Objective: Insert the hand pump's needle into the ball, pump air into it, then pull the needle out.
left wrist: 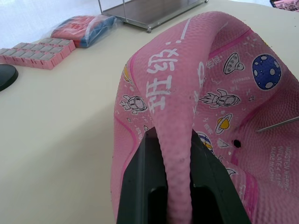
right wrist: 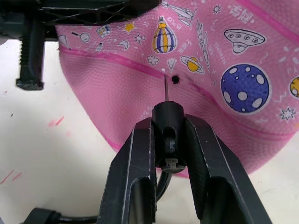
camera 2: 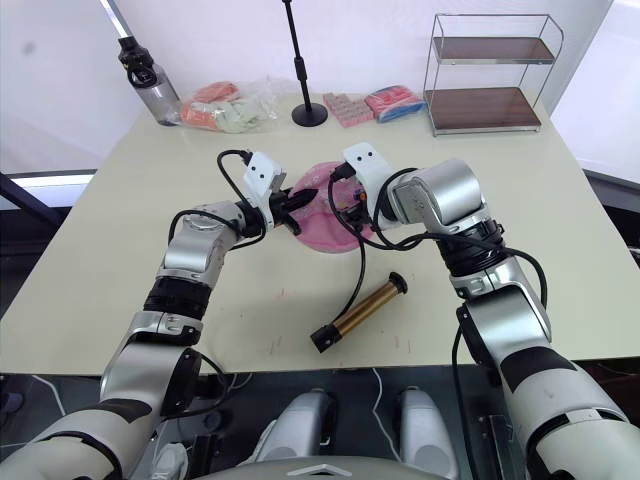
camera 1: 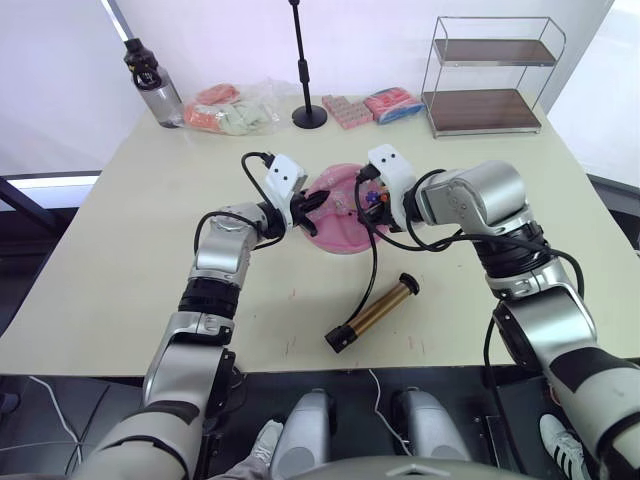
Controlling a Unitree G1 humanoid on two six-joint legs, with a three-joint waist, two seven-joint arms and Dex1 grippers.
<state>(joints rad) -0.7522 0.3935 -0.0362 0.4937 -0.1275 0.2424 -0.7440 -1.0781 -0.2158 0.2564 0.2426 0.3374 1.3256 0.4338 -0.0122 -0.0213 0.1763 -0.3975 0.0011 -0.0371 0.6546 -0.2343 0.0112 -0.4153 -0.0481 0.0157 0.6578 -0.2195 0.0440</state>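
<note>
Needle (right wrist: 166, 93), clamped by its black fitting in the right gripper (right wrist: 170, 140), points a little left of the valve dot (right wrist: 175, 79) just right of its tip, on the deflated ball (right wrist: 224, 116) whose folded rim the left gripper (left wrist: 180, 186) pinches.

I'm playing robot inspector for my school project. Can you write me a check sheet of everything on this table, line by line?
Surface: pale table, a few small pink marks.
Job's things: deflated pink ball, folded; hand pump lying flat near the front edge; needle tip just left of the black valve hole.
Clutter: water bottle, bag of packets, pink and blue packets, black stand, wire shelf along the back.
Grippers: left gripper pinches a fold of the ball; right gripper clamps the needle's black fitting.
Cables: black hose from pump to fitting.
Surroundings: white wall behind.
</note>
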